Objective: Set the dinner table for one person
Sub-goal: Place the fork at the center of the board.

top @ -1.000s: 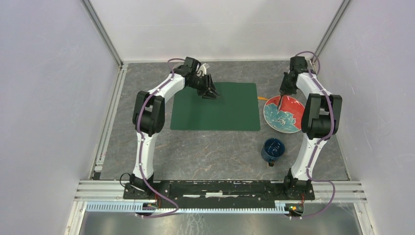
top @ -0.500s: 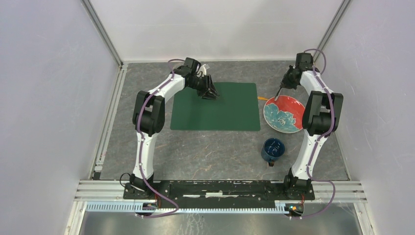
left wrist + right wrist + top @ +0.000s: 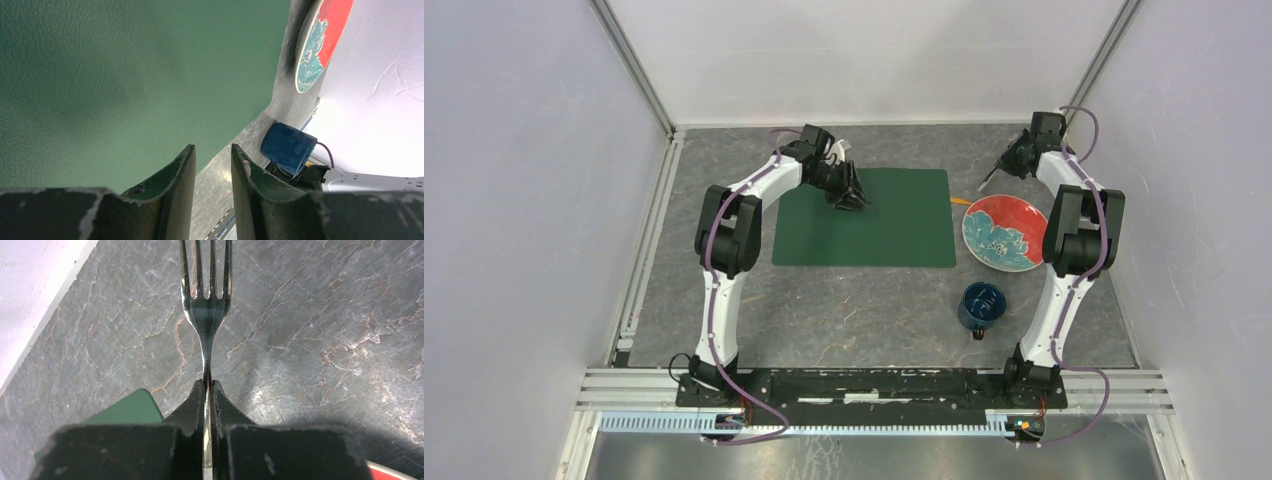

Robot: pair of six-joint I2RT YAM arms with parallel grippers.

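Observation:
The dinner table [image 3: 864, 310] is dark grey stone with pale and reddish veins. A dark green placemat [image 3: 874, 230] lies on it at centre back. My left gripper [image 3: 856, 195] hovers over the mat's far left part; in the left wrist view it [image 3: 212, 150] is open, with nothing between the fingers. My right gripper [image 3: 1009, 163], near the far right corner, is shut on the handle of a silver fork [image 3: 206, 315], whose tines stick out over bare table [image 3: 325, 315]. A red plate [image 3: 1004, 232] with a teal pattern lies right of the mat.
A blue mug [image 3: 981, 305] stands in front of the plate, near the right arm. A small orange thing [image 3: 961, 201] pokes out at the plate's far left edge. White walls and metal rails close in the table on three sides.
My right gripper has carried the fork up off the plate and back toward the far right corner. The left gripper has shifted only slightly.

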